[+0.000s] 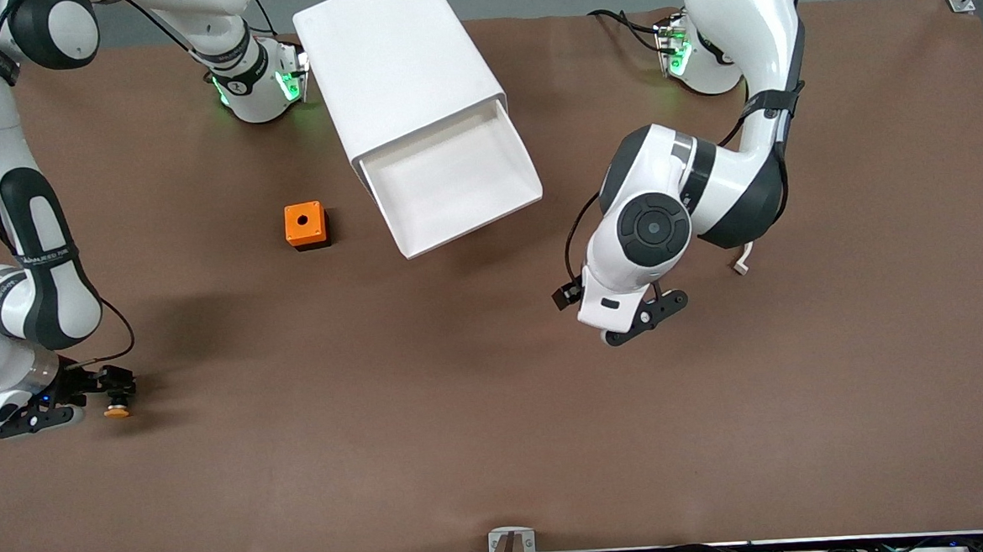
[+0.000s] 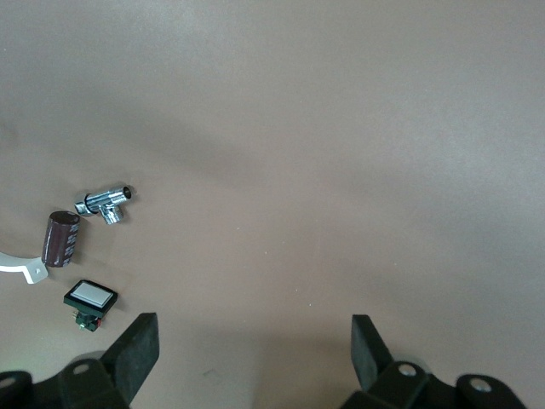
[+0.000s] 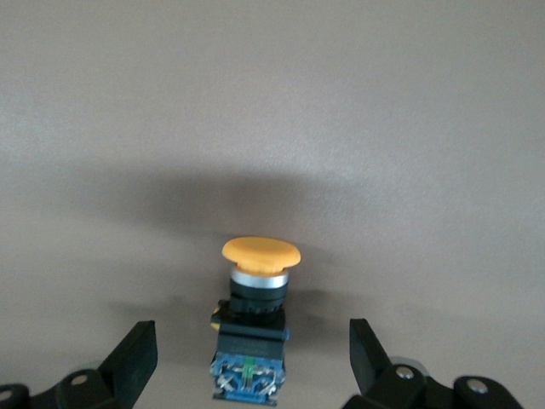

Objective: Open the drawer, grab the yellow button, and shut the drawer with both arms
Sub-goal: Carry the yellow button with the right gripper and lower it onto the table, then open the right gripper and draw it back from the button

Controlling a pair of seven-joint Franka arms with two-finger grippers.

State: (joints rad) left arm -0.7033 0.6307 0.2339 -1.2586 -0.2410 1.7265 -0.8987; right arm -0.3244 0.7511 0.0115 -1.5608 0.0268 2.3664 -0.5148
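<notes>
Right gripper (image 3: 249, 358) released, fingers wide, button (image 3: 255, 319) lying on table (image 1: 498, 410) between them untouched; left gripper (image 2: 254, 349) open over bare table; drawer (image 1: 453, 181) pulled out.

A brown table (image 1: 498, 410) carries everything. Near its middle, toward twelve o'clock, stands a white cabinet (image 1: 396, 62) with its top drawer (image 1: 453, 181) pulled open. Just beside it, at about nine o'clock from the drawer, sits an orange cube (image 1: 304, 224). Down at eight o'clock lies the button (image 1: 116, 407), orange cap pointing sideways. Toward the left arm's end lie a metal fitting (image 2: 106, 204), a dark cylinder (image 2: 61, 239) and a small black switch (image 2: 89, 300).
</notes>
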